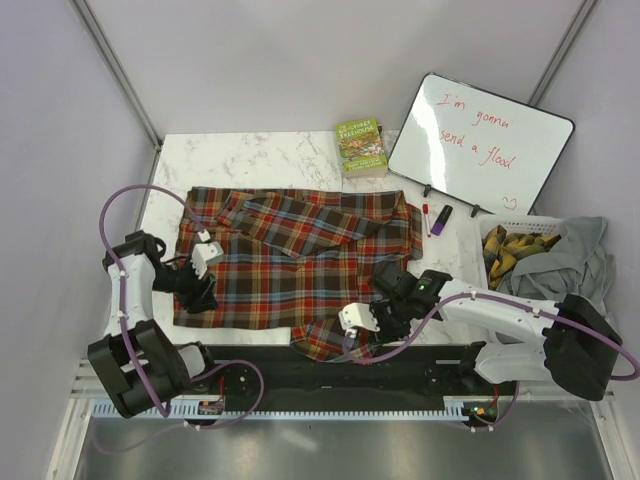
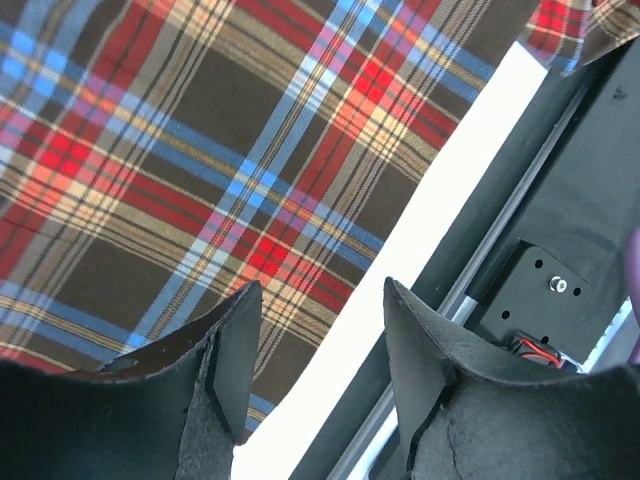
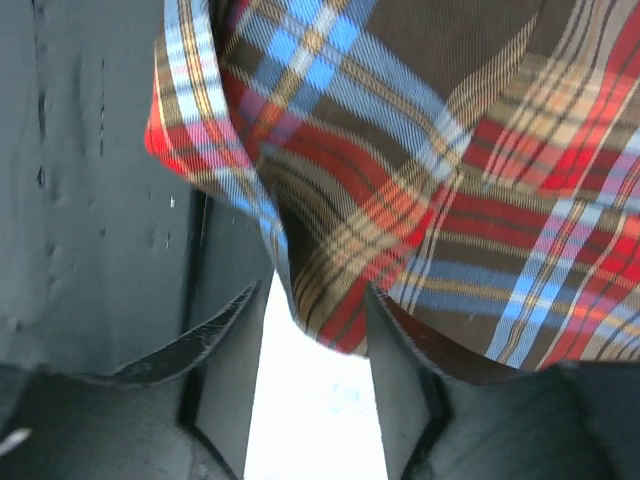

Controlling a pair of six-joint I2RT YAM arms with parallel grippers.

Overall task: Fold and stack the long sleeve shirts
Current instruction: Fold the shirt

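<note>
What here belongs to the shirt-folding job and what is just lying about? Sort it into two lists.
Job: plaid shirt, left tool, right tool, probably the clothes basket.
Lying about: book, whiteboard, markers.

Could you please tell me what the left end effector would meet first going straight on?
Probably the near hem of the plaid shirt, right beside the bare table strip; depth is hard to judge.

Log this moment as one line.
shirt: spread on table | left gripper: open over hem | right gripper: open at near edge
</note>
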